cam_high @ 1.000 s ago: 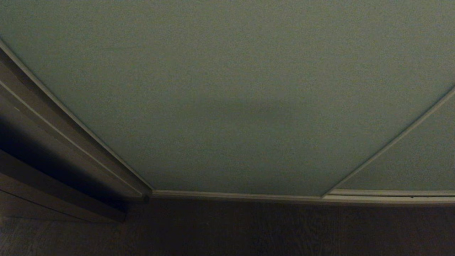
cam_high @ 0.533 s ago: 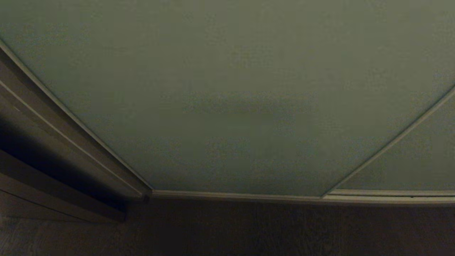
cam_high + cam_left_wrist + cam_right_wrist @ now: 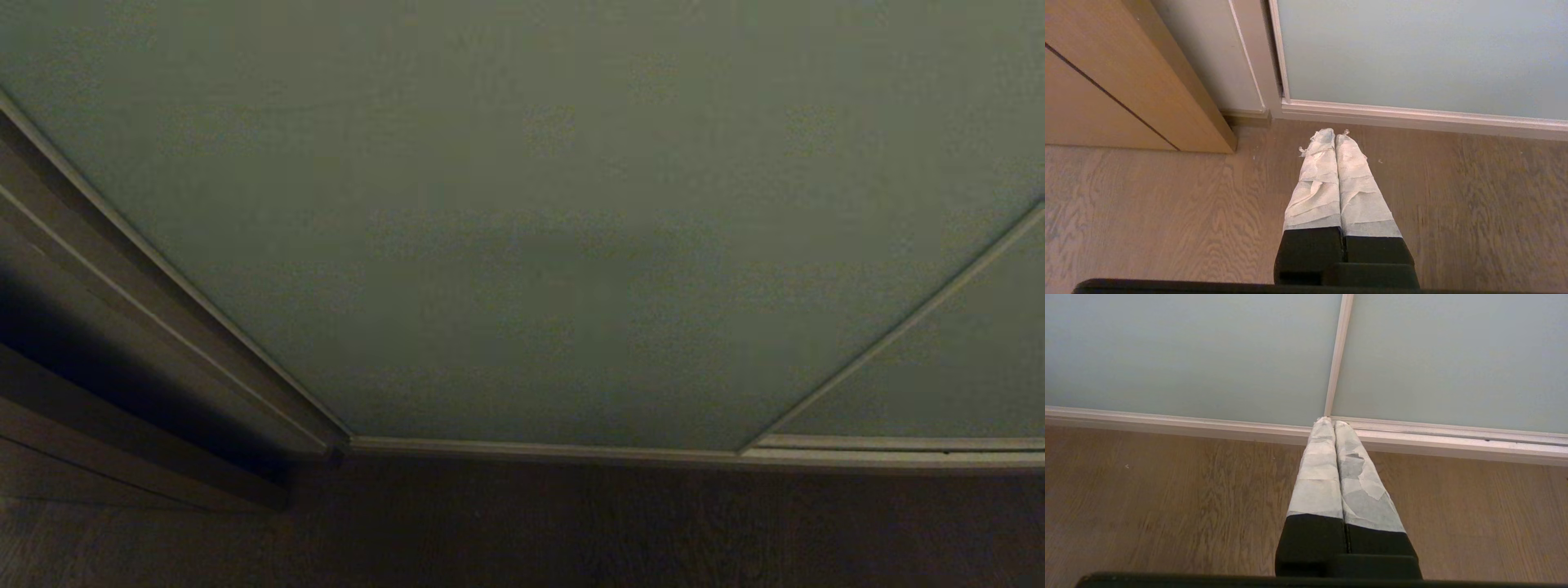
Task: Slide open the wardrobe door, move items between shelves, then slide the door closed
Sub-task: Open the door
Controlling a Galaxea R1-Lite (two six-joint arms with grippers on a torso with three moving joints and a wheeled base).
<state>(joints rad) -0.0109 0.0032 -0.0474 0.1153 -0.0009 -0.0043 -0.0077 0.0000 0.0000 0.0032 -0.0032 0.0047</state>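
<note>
Closed wardrobe, nothing of its inside on show: no shelf or garment visible in any view

Sliding wardrobe door [image 3: 522, 212] filling most of the head view from 9 o'clock round through 12 to 3 o'clock. Matte, pale grey-green, plain, edged by a thin light silver-beige frame [image 3: 539, 447] along the bottom at 6 o'clock. Shut against the left jamb, lower left corner at about 7 o'clock. A second panel [image 3: 939, 384] of the same colour at 4 o'clock, its frame strip meeting the first door's right edge; which overlaps which, cannot tell

Brown wooden side panel [image 3: 122, 384] at 8 o'clock in the head view, standing out from the wardrobe front; light wood with a dark seam in the left wrist view. Wood-grain floor [image 3: 571, 531] across the bottom at 6 o'clock

Neither arm in the head view. Left gripper [image 3: 1334, 134] hanging low over the floor, white-wrapped fingers [image 3: 1318, 179] pressed together, empty, tips toward the door's lower left corner, apart from it. Right gripper [image 3: 1329, 421] likewise low and empty, wrapped fingers [image 3: 1318, 477] pressed together, tips in line with the seam between the two panels, whether touching the bottom frame cannot tell
</note>
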